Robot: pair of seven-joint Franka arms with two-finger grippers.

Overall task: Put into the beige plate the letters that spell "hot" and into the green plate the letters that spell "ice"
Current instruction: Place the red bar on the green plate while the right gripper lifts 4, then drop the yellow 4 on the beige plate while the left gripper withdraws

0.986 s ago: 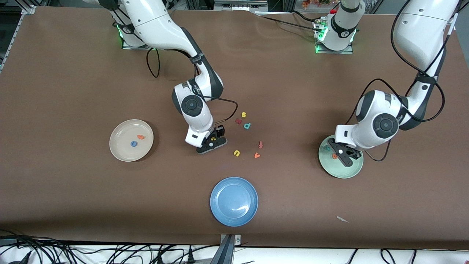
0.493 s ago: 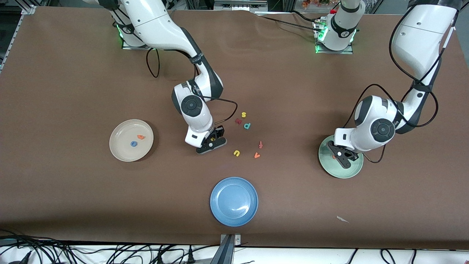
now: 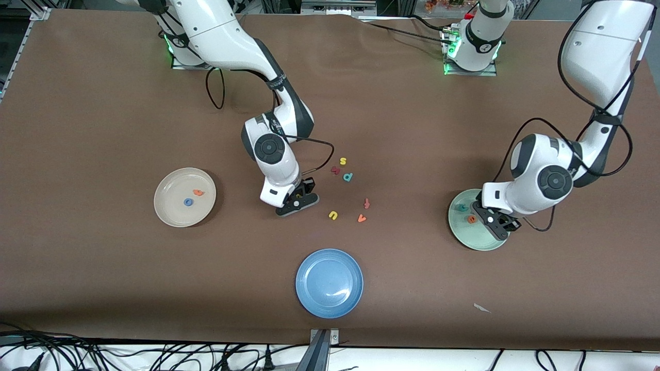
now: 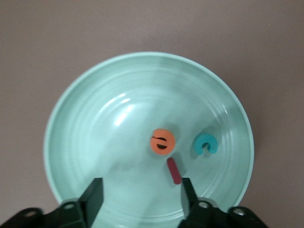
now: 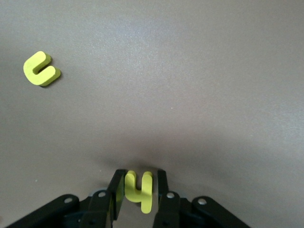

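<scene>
In the left wrist view the green plate (image 4: pixel 118 95) holds the orange e (image 4: pixel 162 142), the teal c (image 4: pixel 205 144) and the thin dark red i (image 4: pixel 174 171), which lies flat by one finger. My left gripper (image 4: pixel 141 185) hangs open over that plate (image 3: pixel 474 237) with nothing between its fingers. My right gripper (image 5: pixel 138 175) is down at the table, closing on the yellow h (image 5: pixel 139 187), which rests on the brown surface. In the front view it (image 3: pixel 298 200) stands midway along the table. The beige plate (image 3: pixel 175 211) holds the blue o (image 3: pixel 188 202) and the orange t (image 3: pixel 197 192).
A blue plate (image 3: pixel 329 283) sits nearer the front camera. Beside the right gripper, toward the left arm's end, lie loose letters: yellow u (image 3: pixel 333 215), orange v (image 3: pixel 362 218), red f (image 3: pixel 366 203), teal d (image 3: pixel 348 177), yellow s (image 3: pixel 343 161), a dark red letter (image 3: pixel 335 170).
My left gripper opened, left the dark red i in the green plate, and shifted toward the left arm's end. My right gripper's fingers closed in on the yellow h.
</scene>
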